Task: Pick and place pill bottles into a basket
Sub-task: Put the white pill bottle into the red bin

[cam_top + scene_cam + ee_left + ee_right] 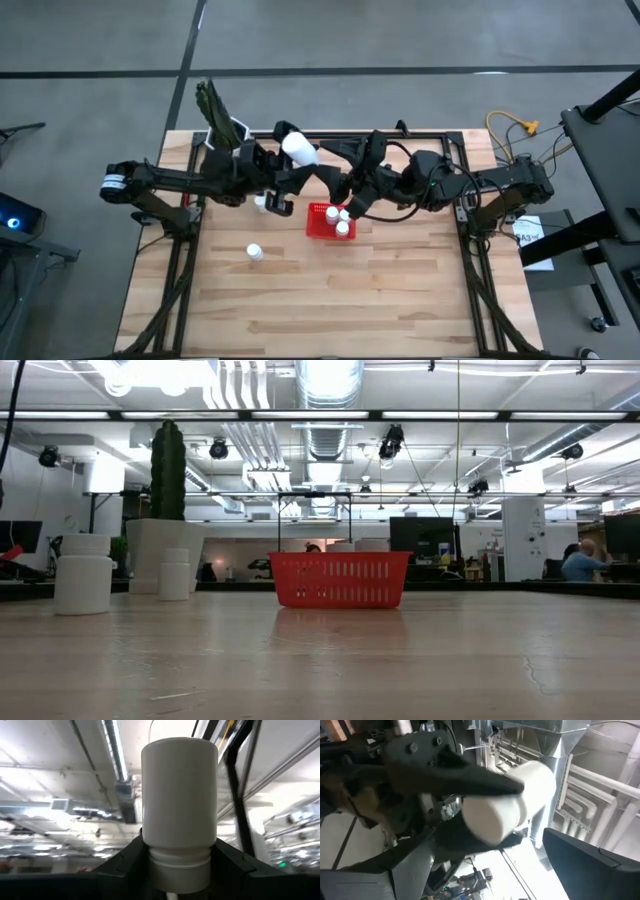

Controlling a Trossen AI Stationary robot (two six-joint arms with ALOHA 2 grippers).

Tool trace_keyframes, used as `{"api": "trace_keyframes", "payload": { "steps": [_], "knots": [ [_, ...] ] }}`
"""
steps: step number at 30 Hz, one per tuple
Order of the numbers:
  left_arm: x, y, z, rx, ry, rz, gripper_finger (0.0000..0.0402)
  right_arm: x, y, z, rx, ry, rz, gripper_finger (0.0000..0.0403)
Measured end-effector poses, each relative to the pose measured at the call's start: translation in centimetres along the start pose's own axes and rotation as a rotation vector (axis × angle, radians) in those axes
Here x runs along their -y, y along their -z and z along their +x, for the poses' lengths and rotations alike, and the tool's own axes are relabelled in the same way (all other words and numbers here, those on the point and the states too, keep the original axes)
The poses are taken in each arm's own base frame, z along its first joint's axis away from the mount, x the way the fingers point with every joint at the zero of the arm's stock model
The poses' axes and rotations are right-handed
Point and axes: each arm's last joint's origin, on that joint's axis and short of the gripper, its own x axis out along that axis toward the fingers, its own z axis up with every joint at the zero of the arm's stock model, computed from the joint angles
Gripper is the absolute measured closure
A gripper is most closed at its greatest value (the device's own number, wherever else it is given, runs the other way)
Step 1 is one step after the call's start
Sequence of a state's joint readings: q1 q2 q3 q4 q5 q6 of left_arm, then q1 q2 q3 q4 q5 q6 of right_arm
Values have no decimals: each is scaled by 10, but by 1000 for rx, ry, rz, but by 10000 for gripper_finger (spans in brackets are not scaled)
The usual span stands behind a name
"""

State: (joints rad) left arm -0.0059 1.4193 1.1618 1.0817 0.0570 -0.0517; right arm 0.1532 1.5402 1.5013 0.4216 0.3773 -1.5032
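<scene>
Two arms: you have both raised over the back of the table in the high view; left gripper (pixel 290 160) holds a bottle (pixel 298 149) aloft, behind and to the left of the basket (pixel 318 222); right gripper (pixel 355 198) hangs over the basket's right side; it is open
Basket contents: three white caps show inside; two loose bottles remain, one (pixel 272 204) just left of the basket, one (pixel 255 252) farther forward
Low view: basket (pixel 340 580) sits mid-table; two bottles (pixel 83 572) stand far left beside the cactus pot (pixel 160 550); no gripper shows
Left wrist view: fingers (pixel 127 865) clamp the bottle (pixel 179 805) at its neck
Right wrist view: held bottle (pixel 507 800) seen sideways in the other arm's jaws
Your step: bring it to the right gripper's open fingers to hand it over; then, with the right arm, carry it over an empty spot in the basket; lower it before letting go
</scene>
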Motion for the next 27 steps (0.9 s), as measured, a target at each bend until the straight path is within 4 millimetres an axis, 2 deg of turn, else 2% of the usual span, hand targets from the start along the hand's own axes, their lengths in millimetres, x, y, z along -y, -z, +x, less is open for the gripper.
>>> {"api": "trace_keyframes", "payload": {
  "steps": [27],
  "knots": [
    [-1, 6, -1, -57, -18, 4, 254, 3, -5, -4, -1, 1, -66, 51]
  ]
}}
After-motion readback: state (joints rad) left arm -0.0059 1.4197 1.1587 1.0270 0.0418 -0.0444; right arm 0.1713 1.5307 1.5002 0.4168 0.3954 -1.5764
